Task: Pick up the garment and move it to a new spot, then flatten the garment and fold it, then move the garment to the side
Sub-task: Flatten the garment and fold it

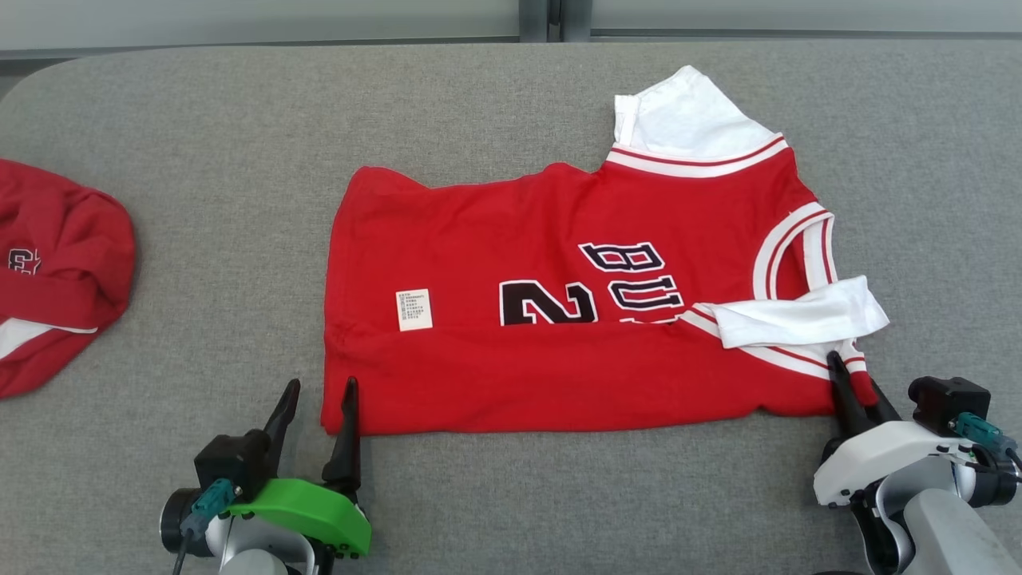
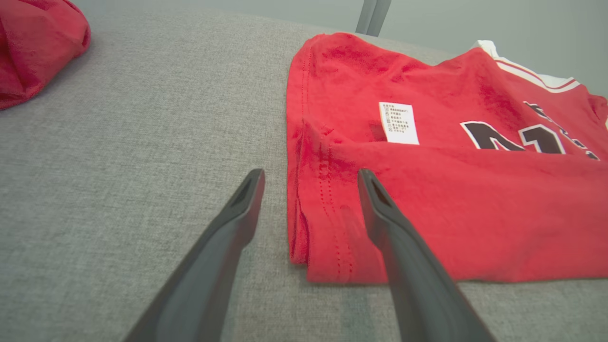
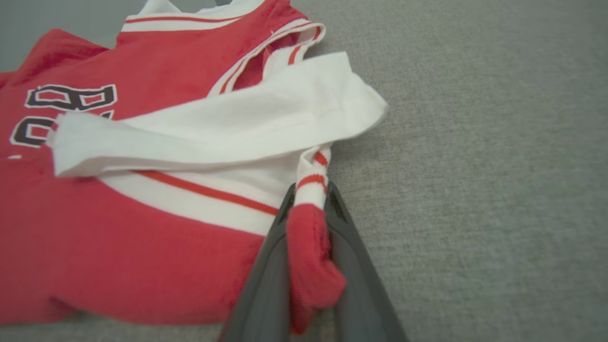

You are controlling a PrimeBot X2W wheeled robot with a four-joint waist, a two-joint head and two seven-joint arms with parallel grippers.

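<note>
Centre of the grey surface (image 1: 200,160), a touch toward 3 o'clock: the red garment (image 1: 559,351) lies spread out, collar end at 3 o'clock, hem end at 9 o'clock.

- Placement and flattening look done to me. The body is smooth and sits clear of the second red garment (image 1: 56,263) bunched at the 9 o'clock edge.
- One lengthwise fold appears to be in. The 6 o'clock edge is turned up over the lower half of the black number, with the care label (image 1: 413,309) exposed just above that fold line.
- One white sleeve (image 1: 798,319) lies across the chest at 4 o'clock; the other sticks out at 1 o'clock, untucked.
- Right tool (image 3: 308,190): clenched on the garment's 5 o'clock corner, with red cloth and striped trim pinched between its fingers.
- Left tool (image 2: 309,173): released, fingers spread either side of the hem corner at 7 o'clock, one over cloth and one over bare surface. Nothing gripped.

My read: mid-fold. Left to do: close on the hem corner, make at least one more fold, tidy the far sleeve, then carry the bundle aside.
</note>
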